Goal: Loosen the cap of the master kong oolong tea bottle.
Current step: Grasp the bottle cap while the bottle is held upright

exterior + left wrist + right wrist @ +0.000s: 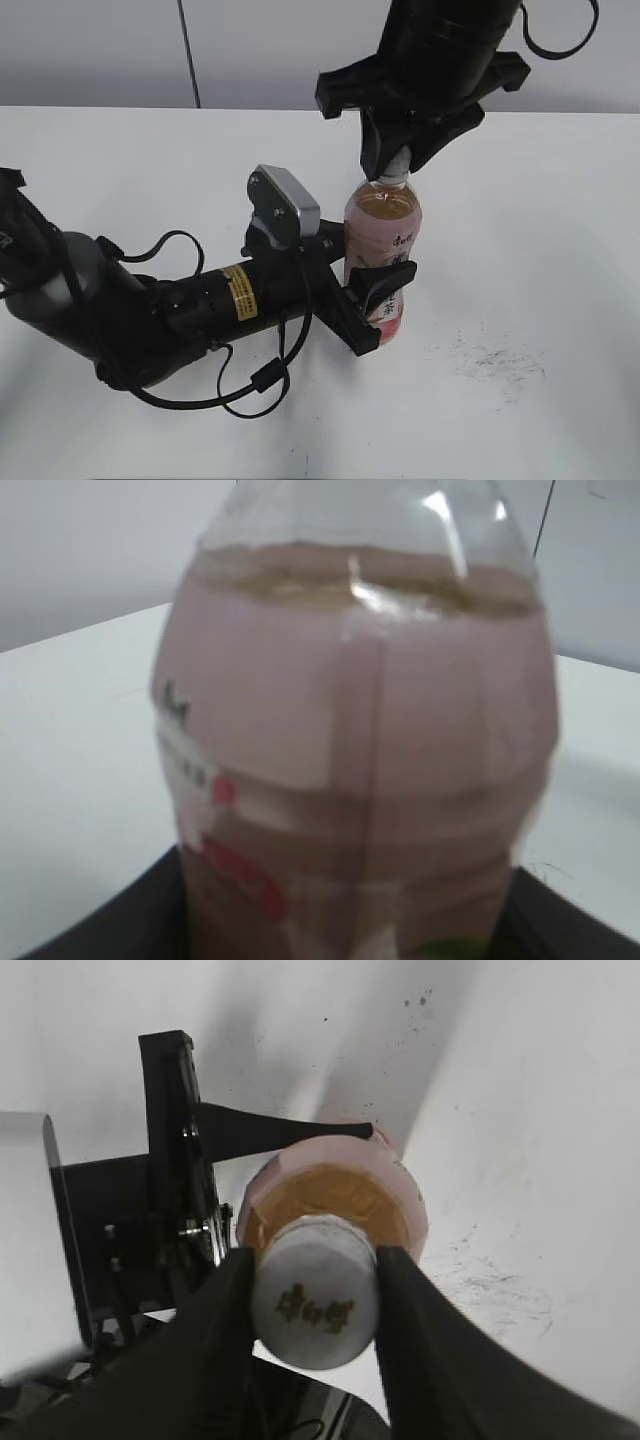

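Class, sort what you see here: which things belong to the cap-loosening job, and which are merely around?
Belongs to the job:
- cap
- tea bottle
- right pincer, closed on the cap
- left pincer, holding the bottle

Merely around:
- white table
- dark scuff marks

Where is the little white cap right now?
The cap sits on top of the tea bottle, right of centre in the exterior view, pinched between the right gripper jaws.

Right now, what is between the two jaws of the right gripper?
The cap of the master kong oolong tea bottle sits between the jaws of the right gripper, one jaw against each side. The right wrist view shows it from above.
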`<move>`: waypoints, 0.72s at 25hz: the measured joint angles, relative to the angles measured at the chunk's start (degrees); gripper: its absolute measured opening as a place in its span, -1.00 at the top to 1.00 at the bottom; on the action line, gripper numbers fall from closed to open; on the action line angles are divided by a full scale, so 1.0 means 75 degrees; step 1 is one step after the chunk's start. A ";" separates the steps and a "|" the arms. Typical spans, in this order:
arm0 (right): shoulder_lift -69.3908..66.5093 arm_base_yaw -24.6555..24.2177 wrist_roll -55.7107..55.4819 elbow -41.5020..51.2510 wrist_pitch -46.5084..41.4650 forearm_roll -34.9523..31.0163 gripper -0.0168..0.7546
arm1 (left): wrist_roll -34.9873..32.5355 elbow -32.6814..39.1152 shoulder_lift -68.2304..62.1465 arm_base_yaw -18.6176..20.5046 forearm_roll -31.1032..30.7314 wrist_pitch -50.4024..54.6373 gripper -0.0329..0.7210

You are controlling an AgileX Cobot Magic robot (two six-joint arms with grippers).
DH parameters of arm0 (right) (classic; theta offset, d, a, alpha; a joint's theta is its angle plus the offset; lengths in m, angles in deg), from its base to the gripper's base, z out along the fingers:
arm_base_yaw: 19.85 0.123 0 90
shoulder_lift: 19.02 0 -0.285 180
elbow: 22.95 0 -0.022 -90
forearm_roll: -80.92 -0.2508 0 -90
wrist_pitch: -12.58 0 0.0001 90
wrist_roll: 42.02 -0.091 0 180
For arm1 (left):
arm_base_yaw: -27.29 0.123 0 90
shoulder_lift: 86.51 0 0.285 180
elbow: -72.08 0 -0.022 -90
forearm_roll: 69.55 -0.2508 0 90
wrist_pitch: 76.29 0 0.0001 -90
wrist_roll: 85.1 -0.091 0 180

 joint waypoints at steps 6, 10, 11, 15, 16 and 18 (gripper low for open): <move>0.0000 0.0000 0.4658 0.0000 0.0008 0.0015 0.25 | 0.0000 0.0000 0.0000 0.0000 -0.0014 0.0000 -0.10; 0.0000 0.0000 0.8156 0.0000 0.0001 0.0015 0.25 | -0.0022 0.0000 0.0000 0.0000 -0.0047 0.0000 -0.10; 0.0000 0.0000 0.8662 0.0000 -0.0006 0.0015 0.25 | -0.0030 0.0000 0.0000 0.0000 -0.0047 -0.0007 -0.10; 0.0007 0.0000 0.9595 0.0000 -0.0006 0.0015 0.25 | -0.0046 0.0000 0.0000 0.0000 -0.0058 -0.0007 -0.10; 0.0007 0.0000 0.9642 0.0000 -0.0006 0.0015 0.25 | -0.0053 0.0000 0.0000 0.0000 -0.0064 -0.0007 -0.10; 0.0007 0.0000 0.9658 0.0000 -0.0006 0.0015 0.21 | -0.0053 0.0000 0.0000 0.0000 -0.0064 -0.0007 -0.10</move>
